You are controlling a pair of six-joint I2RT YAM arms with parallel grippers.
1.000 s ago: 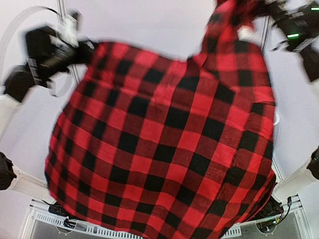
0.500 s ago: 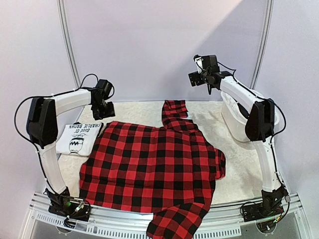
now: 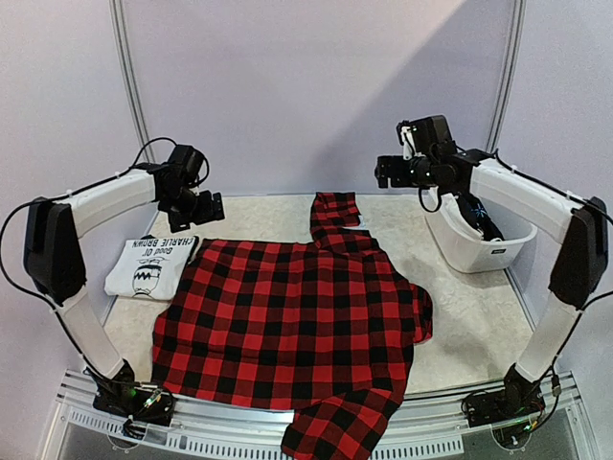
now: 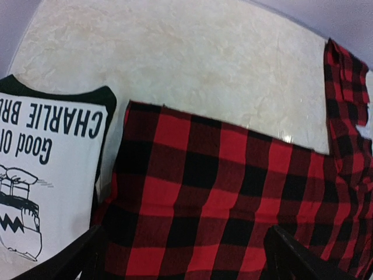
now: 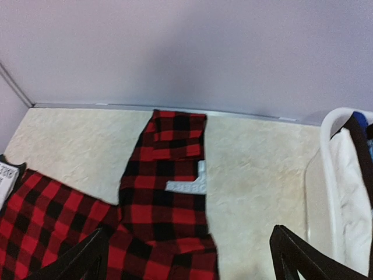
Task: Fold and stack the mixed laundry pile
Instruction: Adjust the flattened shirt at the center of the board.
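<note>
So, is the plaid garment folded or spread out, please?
Spread out: the plaid garment lies flat, one narrow part stretched toward the back.

Brightness: the scene is lit brightly and evenly by diffuse light.
Shadows: a diagonal edge between darker and paler tone is cast across the back wall [image 3: 383, 77]; only faint shadows are thrown on the table [image 3: 479, 307].
Distortion: the upright poles [image 3: 129, 96] are bowed in the overhead view.
Left wrist: the plaid shirt [image 4: 221, 192] is rendered sharply; the bottom corners are dark and soft.
Right wrist: focus is softer; the shirt's label is blurred.
</note>
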